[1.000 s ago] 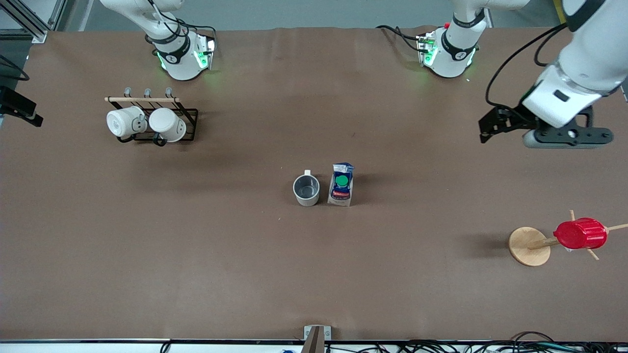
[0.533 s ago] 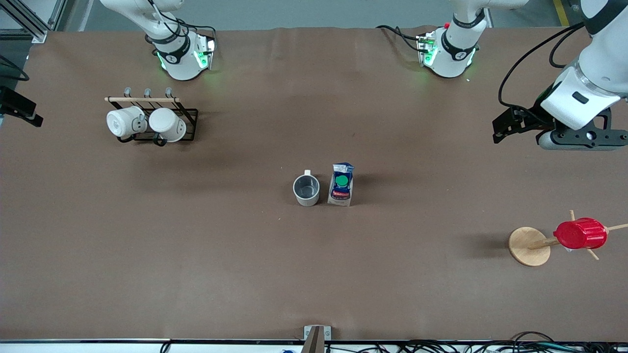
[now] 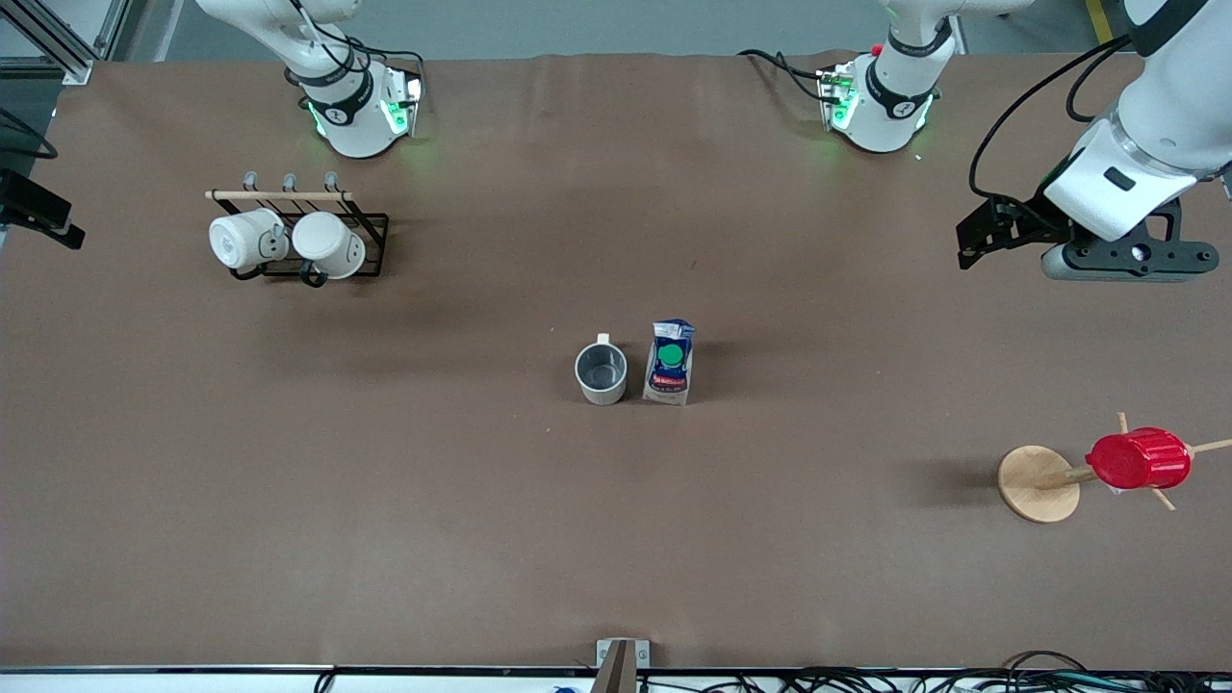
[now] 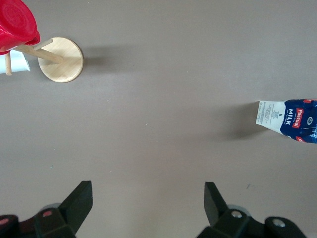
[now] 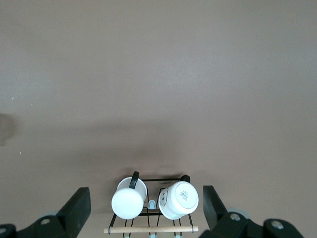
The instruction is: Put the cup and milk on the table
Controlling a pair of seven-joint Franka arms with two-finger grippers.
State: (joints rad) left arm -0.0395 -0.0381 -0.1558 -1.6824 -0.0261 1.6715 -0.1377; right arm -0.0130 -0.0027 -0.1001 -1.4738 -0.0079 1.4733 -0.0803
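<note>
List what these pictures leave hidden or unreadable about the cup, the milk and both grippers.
- cup: front view, side lettering too small to read; absent from both wrist views.
- milk: left wrist view, cut off by the picture's edge.
- right gripper: mostly out of the front view.
- left gripper: front view, partly hidden beneath its own arm.

Lying flat under even overhead light: matte brown cover (image 3: 385, 500), faintly creased near the upper edge. Showing grey floor (image 3: 577, 24) along the top of the front view. Standing at one corner: aluminium frame (image 3: 58, 43). Trailing along the near edge: black cables (image 3: 914, 679). Sitting at the near edge's middle: small metal bracket (image 3: 622, 653).
</note>
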